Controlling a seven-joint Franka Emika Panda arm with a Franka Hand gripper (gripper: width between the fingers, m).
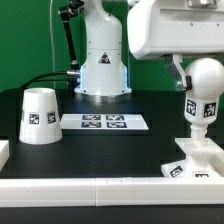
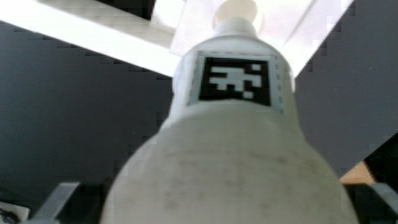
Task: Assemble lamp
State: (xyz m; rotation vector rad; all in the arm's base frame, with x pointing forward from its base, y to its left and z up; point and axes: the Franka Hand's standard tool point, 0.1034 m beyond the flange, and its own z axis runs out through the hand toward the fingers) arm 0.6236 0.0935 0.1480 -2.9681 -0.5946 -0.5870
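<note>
bulb: the bulb (image 1: 201, 100) is seen standing upright at the exterior view's right, rounded end up and narrow end down on the base (image 1: 192, 152). Two tags are shown on its side. Whether it's actually seated in the base or only resting on it can't be told

bulb up close: the middle of the wrist view is filled by it (image 2: 222, 150), with the tag turned towards the camera and the narrow end pointing away

fingers: the fingers (image 2: 63, 198) are seen as dark bits on either side of the bulb's wide end. The bulb is being squeezed between them

base: laid flat on the counter (image 1: 100, 150) just behind the white front rail (image 1: 90, 186), with a tag shown on its near corner

shade: the shade (image 1: 40, 115) is set upright, narrow end up, at the exterior view's left, well apart from the bulb and base, untouched

marker board: the marker board (image 1: 105, 122) is laid flat between the shade and the base, a bit further back

arm: the arm (image 1: 170, 30) is hung over the bulb from above
</note>
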